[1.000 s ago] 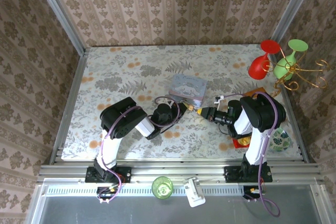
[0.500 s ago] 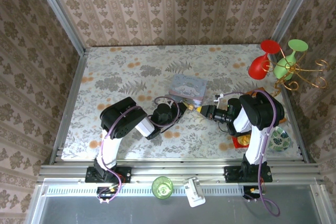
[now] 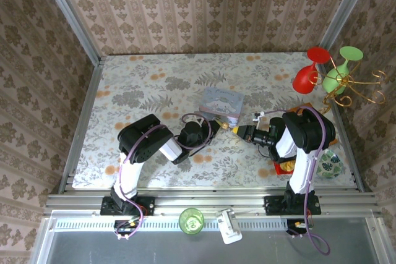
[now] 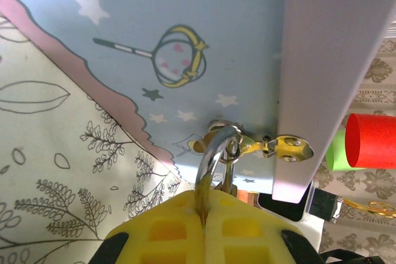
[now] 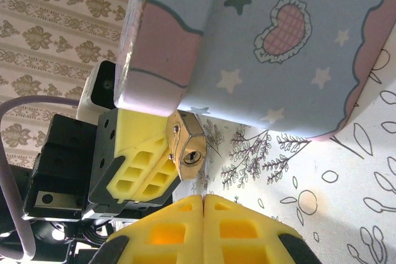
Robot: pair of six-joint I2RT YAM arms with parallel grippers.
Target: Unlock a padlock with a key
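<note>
The tiny brass padlock (image 5: 189, 146) hangs by its silvery shackle (image 4: 213, 153) from the yellow latch (image 4: 288, 146) of the pale blue picture tin (image 3: 223, 104). My left gripper (image 4: 205, 197) is shut on the padlock, and the shackle comes out between its yellow fingers. In the right wrist view the brass body shows its keyhole beside the left fingers (image 5: 133, 159). My right gripper (image 5: 203, 197) is shut on the key (image 5: 205, 174), whose thin blade is seen edge-on. The blade points up just right of the keyhole. In the top view both grippers meet at the padlock (image 3: 223, 127) in front of the tin.
A gold stand with red and green goblets (image 3: 334, 75) stands at the back right. A red packet (image 3: 288, 166) and a patterned green cup (image 3: 330, 164) lie by the right arm's base. A green glass (image 3: 191, 219) and a white object (image 3: 229, 227) sit below the table's near rail.
The right arm has hardly moved. The left arm and the tin have hardly moved.
</note>
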